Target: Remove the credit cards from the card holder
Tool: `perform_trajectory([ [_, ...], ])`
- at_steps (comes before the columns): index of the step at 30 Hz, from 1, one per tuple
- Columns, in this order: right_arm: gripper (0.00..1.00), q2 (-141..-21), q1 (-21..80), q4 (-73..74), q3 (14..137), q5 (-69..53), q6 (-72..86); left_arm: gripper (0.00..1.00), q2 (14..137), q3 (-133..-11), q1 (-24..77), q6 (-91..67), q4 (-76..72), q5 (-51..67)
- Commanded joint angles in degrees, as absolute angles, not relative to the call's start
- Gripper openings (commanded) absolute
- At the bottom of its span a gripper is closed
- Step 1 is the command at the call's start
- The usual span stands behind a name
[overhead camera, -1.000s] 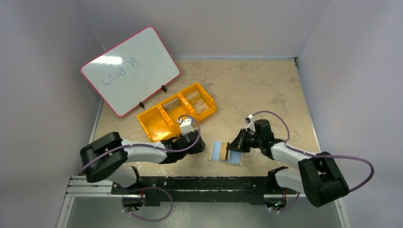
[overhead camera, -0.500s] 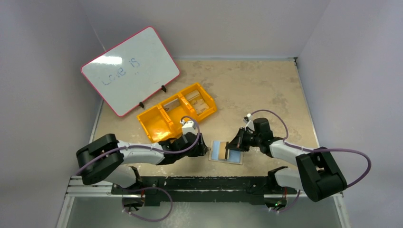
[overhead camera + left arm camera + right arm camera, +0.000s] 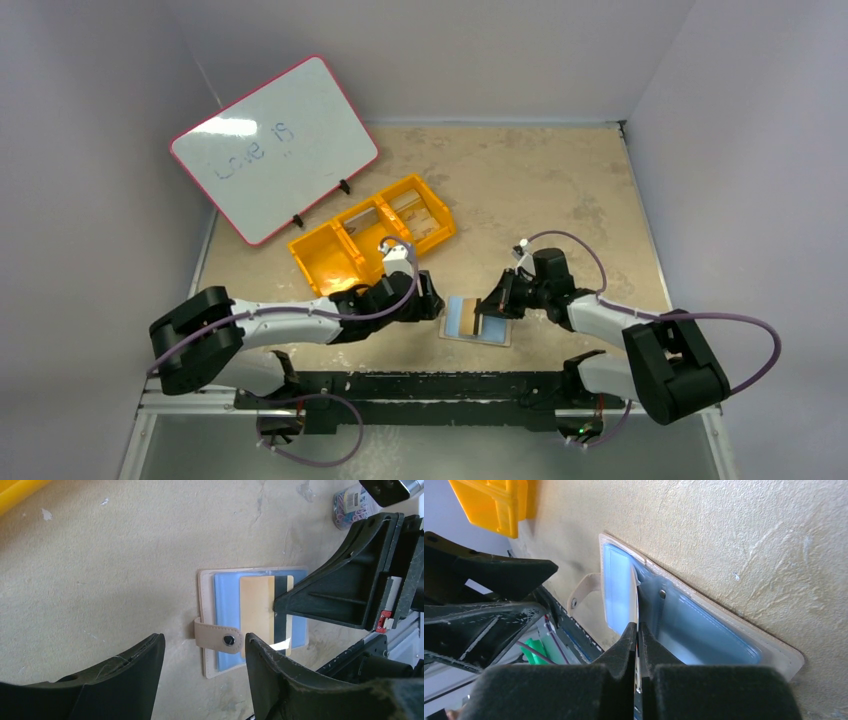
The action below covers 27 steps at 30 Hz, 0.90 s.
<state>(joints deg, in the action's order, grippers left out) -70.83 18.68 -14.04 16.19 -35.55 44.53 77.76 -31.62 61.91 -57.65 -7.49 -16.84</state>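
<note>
The card holder (image 3: 462, 318) lies open on the table, light-blue panels up, its tan clip strap (image 3: 218, 635) folded over the left edge. A tan credit card (image 3: 256, 607) with a dark stripe sits over the holder's middle, and my right gripper (image 3: 488, 312) is shut on the card's right end. The right wrist view shows that card (image 3: 634, 592) edge-on between the right gripper's (image 3: 638, 626) closed fingers. I cannot tell whether its far end still sits in a pocket. My left gripper (image 3: 204, 641) is open just left of the holder, the strap between its fingertips, touching nothing.
A yellow three-compartment bin (image 3: 372, 235) stands behind the left arm, with a pink-rimmed whiteboard (image 3: 275, 150) propped beyond it. A small tub of coloured clips (image 3: 352, 502) sits past the right gripper. Grey walls close in the table on three sides.
The left arm has reached right, up to the holder's left edge, and its jaws have widened. The right gripper has stayed shut on the card, shifting only slightly.
</note>
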Motion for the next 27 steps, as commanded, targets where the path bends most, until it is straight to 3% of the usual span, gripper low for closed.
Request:
perform_trajectory([
  [1,0.01,-70.66,18.44,-14.56,18.11,-34.72,43.34,0.60,79.67,-37.01,62.13,-56.28,-2.67,-19.01],
  [14,0.02,-69.15,18.46,-13.01,18.29,-33.14,43.41,0.57,89.61,-44.45,65.16,-54.46,5.87,-21.91],
  [25,0.04,-67.78,18.44,-10.02,19.16,-32.60,42.27,0.05,93.00,-44.99,65.63,-55.39,9.55,-24.35],
  [27,0.05,-66.64,18.46,-8.56,19.44,-31.84,41.99,0.00,92.61,-44.85,65.65,-56.39,10.91,-26.12],
])
